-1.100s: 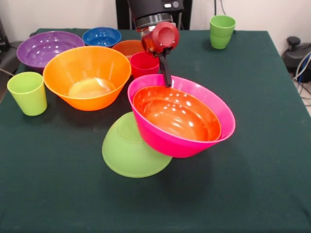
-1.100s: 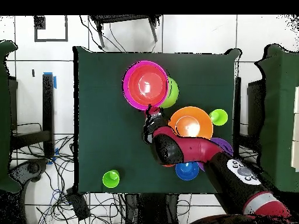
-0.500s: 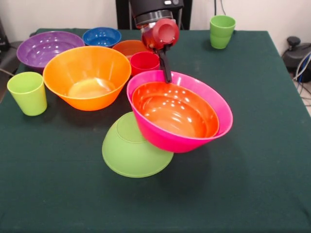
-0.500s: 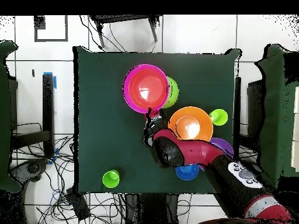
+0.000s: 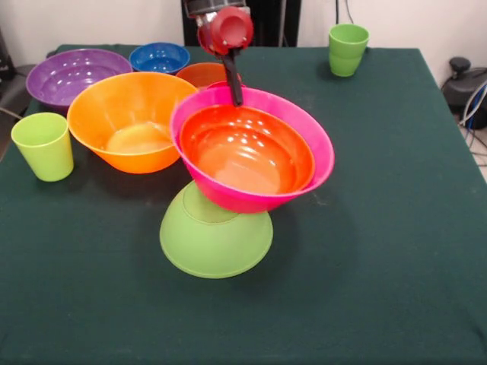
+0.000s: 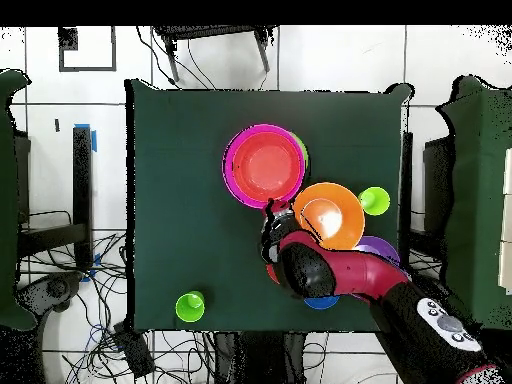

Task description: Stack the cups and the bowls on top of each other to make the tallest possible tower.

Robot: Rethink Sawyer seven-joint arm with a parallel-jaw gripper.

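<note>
While pinching the far rim of the pink bowl (image 5: 251, 160), tool (image 5: 236, 95) pressed together on that thin plastic lip, one dark finger (image 5: 234, 82) down the inside wall, red round housing just above. Glossy, deep and round, tilted slightly, held in the air above the flat base of the lime green bowl (image 5: 217, 239). Turned rim-down on the worktop (image 5: 380, 228), matte by comparison, dome-shaped with a small flat circle at the top. Nested inside the pink: a shiny orange bowl (image 5: 245, 152), rim just below the pink rim, highlights dotted over its smooth inner curve. All three near the middle of the dark green cloth cover, soft and dull in texture.

Seen from overhead, pink ring (image 6: 264, 165) around the orange disc, only a sliver of lime showing at one side.

Just beside these, touching or nearly so: large yellow-orange bowl (image 5: 135, 120), upright, wide-mouthed, paler at the bottom. Behind it, purple bowl (image 5: 72, 74) and small blue bowl (image 5: 159, 57), both upright. Small dark orange bowl (image 5: 199, 74) partly hidden behind the pink rim. Light green cup (image 5: 43, 146), tapered and smooth, upright near one edge; second green cup (image 5: 348, 49) well apart near the far corner, a ridge round its middle.
</note>
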